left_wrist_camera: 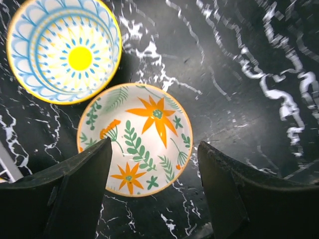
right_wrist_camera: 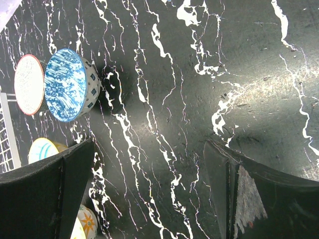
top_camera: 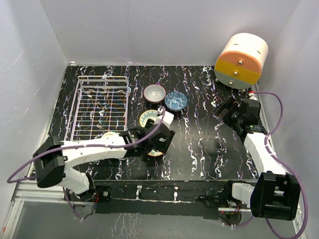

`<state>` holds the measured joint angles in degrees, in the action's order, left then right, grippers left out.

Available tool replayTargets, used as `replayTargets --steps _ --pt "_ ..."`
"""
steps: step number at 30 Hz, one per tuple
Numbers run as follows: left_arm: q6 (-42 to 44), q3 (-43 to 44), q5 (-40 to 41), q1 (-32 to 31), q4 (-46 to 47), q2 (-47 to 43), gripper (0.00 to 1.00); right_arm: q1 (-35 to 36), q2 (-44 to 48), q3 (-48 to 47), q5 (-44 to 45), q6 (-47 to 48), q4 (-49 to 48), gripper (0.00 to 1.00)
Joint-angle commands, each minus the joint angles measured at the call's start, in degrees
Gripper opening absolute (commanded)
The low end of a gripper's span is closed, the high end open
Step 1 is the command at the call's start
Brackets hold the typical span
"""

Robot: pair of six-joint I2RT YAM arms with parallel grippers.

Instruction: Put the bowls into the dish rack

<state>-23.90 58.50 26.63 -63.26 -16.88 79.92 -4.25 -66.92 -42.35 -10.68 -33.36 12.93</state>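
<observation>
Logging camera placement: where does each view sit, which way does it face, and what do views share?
Top external: above and behind the bases, looking down on the table; left arm and right arm show whole.
Left wrist: on the left arm, facing down at the floral bowl, left fingers either side.
Right wrist: on the right arm, angled across the table toward the blue bowl, right fingers at bottom.
Shared: top and right wrist both show the blue bowl.

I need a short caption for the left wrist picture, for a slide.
Open left gripper over the floral bowl, which sits next to the yellow-rimmed blue bowl.
</observation>
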Motion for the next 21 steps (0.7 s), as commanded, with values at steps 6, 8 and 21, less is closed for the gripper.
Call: replayTargets --steps 6,8,21 --pt "1.07 -3.5 2.16 -2.27 9.07 6.94 0.67 -0.63 0.61 -0.57 0.07 -0.04 -3.26 0.95" --pt "0.61 -3.69 1.62 -2.86 9.45 7.99 0.67 -0.65 0.38 -0.38 0.13 0.05 -3.34 0.95" --pt "-2.3 -5.86 3.54 -4.24 13.05 15.23 0.68 -0.91 -0.13 0.29 -0.49 0.19 -3.96 0.95"
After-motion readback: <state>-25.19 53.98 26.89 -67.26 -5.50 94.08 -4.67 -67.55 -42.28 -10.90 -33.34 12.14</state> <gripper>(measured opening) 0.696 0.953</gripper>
